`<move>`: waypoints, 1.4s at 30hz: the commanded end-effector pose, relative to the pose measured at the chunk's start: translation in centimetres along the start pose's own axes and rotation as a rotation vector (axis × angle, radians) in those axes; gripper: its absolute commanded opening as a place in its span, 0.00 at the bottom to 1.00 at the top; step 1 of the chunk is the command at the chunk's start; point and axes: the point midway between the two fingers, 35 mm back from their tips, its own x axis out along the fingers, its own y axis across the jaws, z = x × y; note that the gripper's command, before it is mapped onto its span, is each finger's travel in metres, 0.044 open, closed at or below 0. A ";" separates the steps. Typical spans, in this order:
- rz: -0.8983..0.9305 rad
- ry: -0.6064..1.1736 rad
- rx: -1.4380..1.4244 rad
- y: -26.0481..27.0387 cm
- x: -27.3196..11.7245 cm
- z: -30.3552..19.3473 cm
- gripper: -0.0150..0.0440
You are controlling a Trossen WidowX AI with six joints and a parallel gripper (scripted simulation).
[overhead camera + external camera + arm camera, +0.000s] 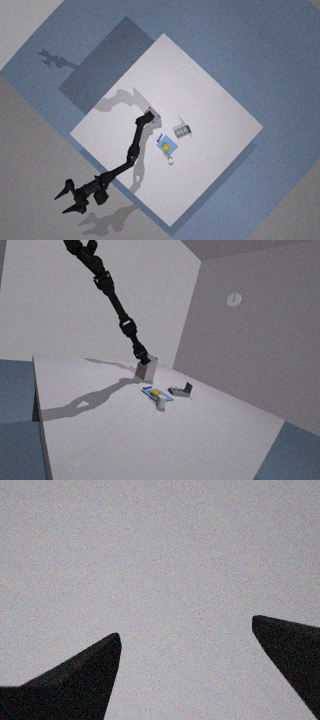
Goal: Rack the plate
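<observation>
Your gripper point(58, 205) hangs wide apart and empty, out past the table's edge, so swing back toward the base: the yellow plate point(165, 147) lies flat on the blue mat point(172, 143), just beside the dish rack point(181, 131).

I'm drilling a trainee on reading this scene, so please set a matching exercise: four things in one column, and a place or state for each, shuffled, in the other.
Things:
1. plate
2. dish rack
3. gripper
4. cup

Places or states:
A. open, out past the table's edge
B. lying flat on the blue mat
C. just off the mat's edge, on the side away from the arm's base
D. no plate in its slots

Pairs: 1-B, 2-D, 3-A, 4-C
</observation>
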 end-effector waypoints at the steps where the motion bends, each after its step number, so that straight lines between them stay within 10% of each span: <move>1: -0.004 -0.002 -0.001 -0.1 0.0 0.0 0.93; 42: -0.808 -0.443 -0.579 -23.3 -7.9 11.5 0.93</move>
